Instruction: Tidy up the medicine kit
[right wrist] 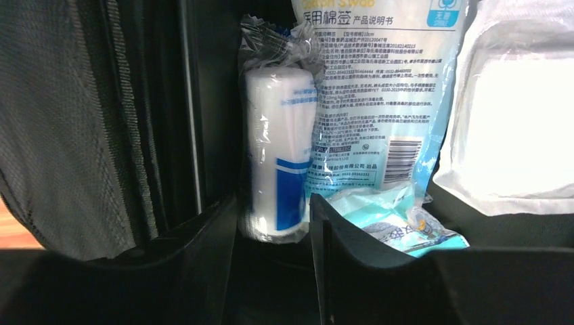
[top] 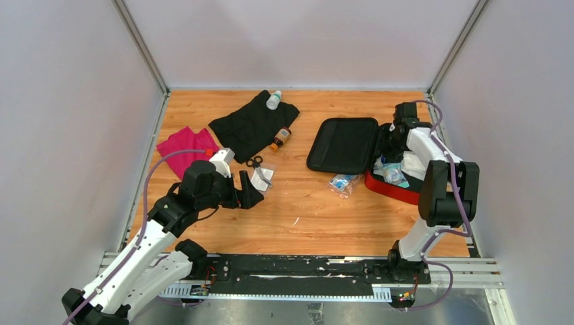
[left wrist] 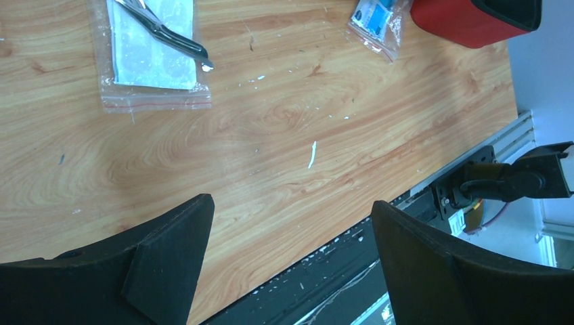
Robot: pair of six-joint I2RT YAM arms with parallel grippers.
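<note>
Pale walls on three sides, and a wood-grain surface [top: 298,210] laid out with bits and pieces. Over on the right sits the medicine kit [top: 387,187], unzipped, red shell near the right wall and its black-lined lid [top: 343,145] flopped flat to the left.

The right pincer [right wrist: 274,210] is down inside the kit, one finger on each side of a plastic-wrapped white roll [right wrist: 277,149] with a blue band. Very close on both sides, but clamped or just beside it, I cannot tell. Right of the roll stands a cotton swab packet [right wrist: 372,101], then a white pad packet [right wrist: 514,122], with a teal packet [right wrist: 399,220] lying in front.

The left pincer [left wrist: 291,206] hangs over bare wood at near left, fingers spread wide apart, nothing between them.

Just beyond it, scissors [top: 254,162] lie across a zip bag [top: 264,177] holding a white pad. A clear pouch [top: 342,183] with blue contents rests just beside the kit's near-left edge.

Far left, a magenta cloth [top: 183,143]; next to it a black cloth [top: 254,125], a white bottle [top: 273,100] at its far edge and a small brown bottle [top: 280,137] at its right edge.
</note>
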